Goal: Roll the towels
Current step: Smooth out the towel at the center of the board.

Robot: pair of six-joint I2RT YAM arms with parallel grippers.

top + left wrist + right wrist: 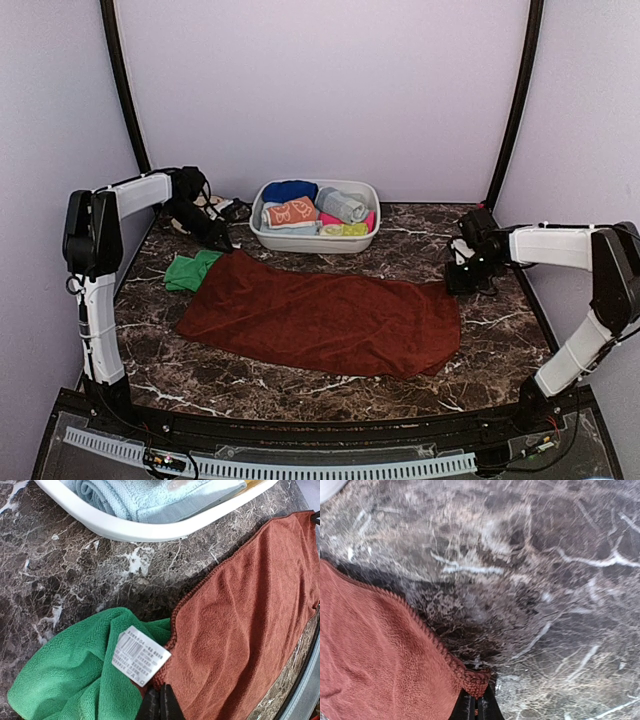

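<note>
Rust-brown towel [320, 322] lies flat on desk [300, 390], just before basin [310, 244] | left hand [161, 705] pinched closed on its far-left corner | right hand [477, 702] pinched closed on its far-right corner | step, likely: straightening before rolling | next: tension both corners evenly, avoid bunching.

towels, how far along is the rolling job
Done: several rolled towels sit in the white basin. In hand: the rust-brown towel lies flat and unrolled, with the left gripper and the right gripper each shut on a far corner of it. Left: rolling that one, then the green towel, which lies crumpled at its left end.
</note>
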